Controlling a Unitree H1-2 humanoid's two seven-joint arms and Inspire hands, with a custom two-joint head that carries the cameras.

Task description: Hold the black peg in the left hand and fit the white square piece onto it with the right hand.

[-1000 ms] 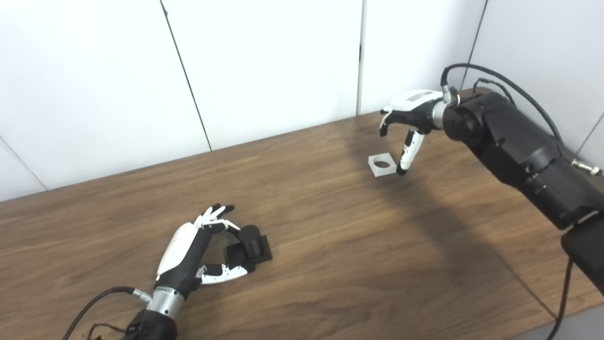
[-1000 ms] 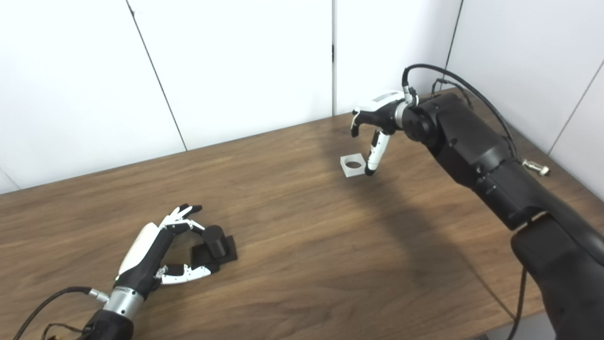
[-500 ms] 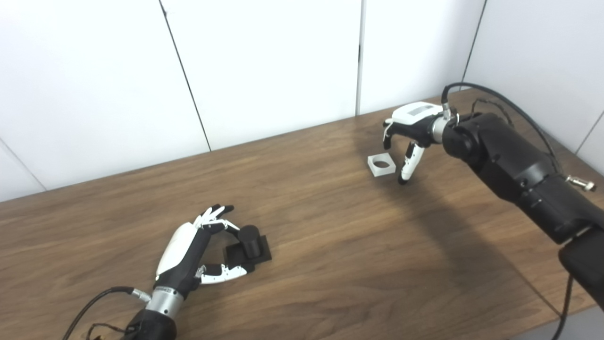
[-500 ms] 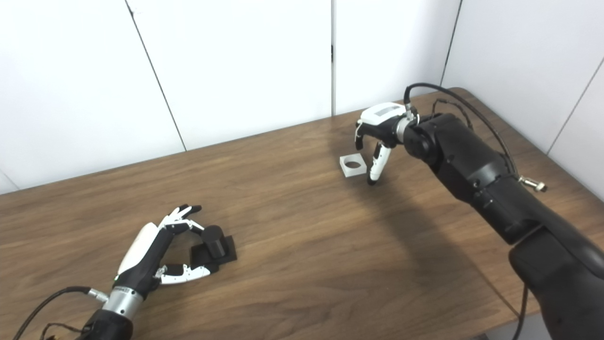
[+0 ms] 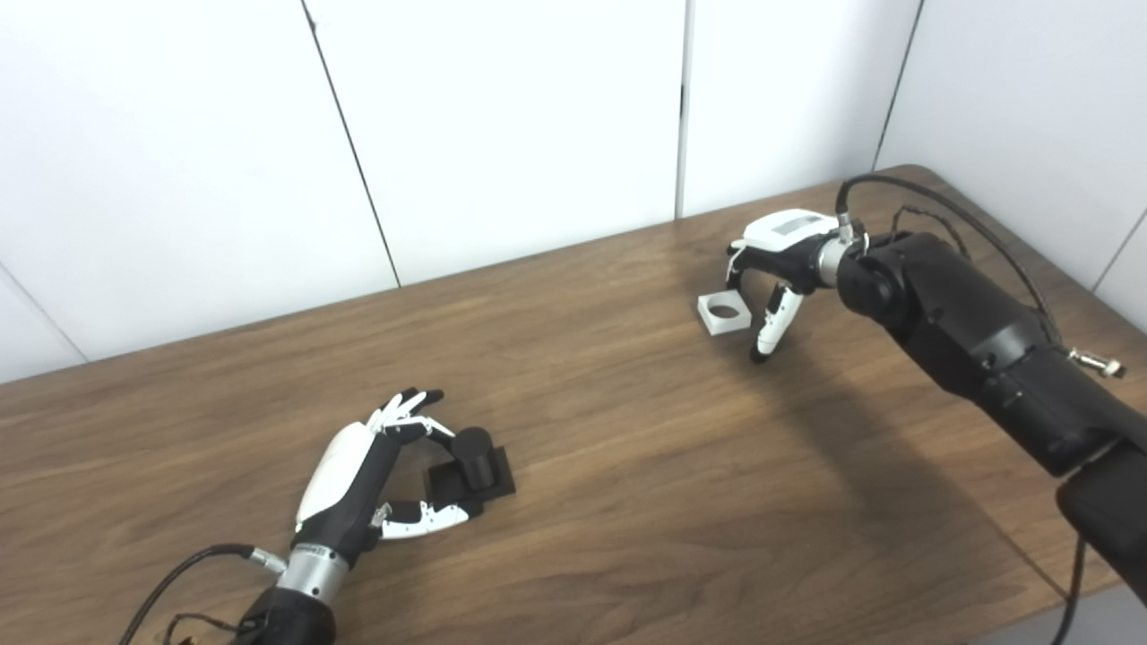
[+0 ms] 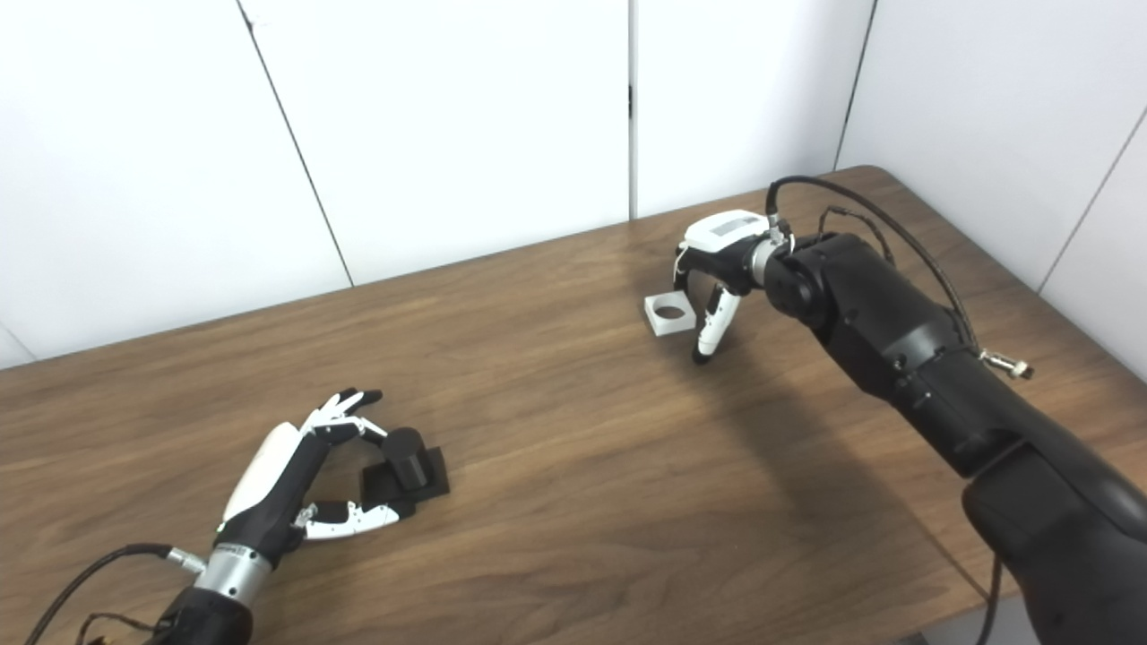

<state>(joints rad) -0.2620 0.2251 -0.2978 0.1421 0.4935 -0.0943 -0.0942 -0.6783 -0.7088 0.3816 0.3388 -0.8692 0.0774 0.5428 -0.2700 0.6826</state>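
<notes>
The black peg [image 5: 473, 452], a short cylinder on a square black base, stands on the wooden table [image 5: 627, 466] at the front left. My left hand [image 5: 358, 475] rests beside it, part shut, holding the peg between index finger and thumb. The white square piece [image 5: 724, 313] with a round hole lies flat at the back right. My right hand [image 5: 771, 260] hovers just right of and above it, open, fingers curled downward; its thumb [image 6: 708, 331] points down at the table beside the piece.
White wall panels [image 5: 502, 116] close off the back of the table. The table's right corner [image 6: 860, 175] and front edge are near my right arm [image 6: 896, 331]. Cables trail from both wrists.
My right hand has dropped lower and drawn slightly toward me beside the white piece, which has stayed put. The left hand and peg are unchanged.
</notes>
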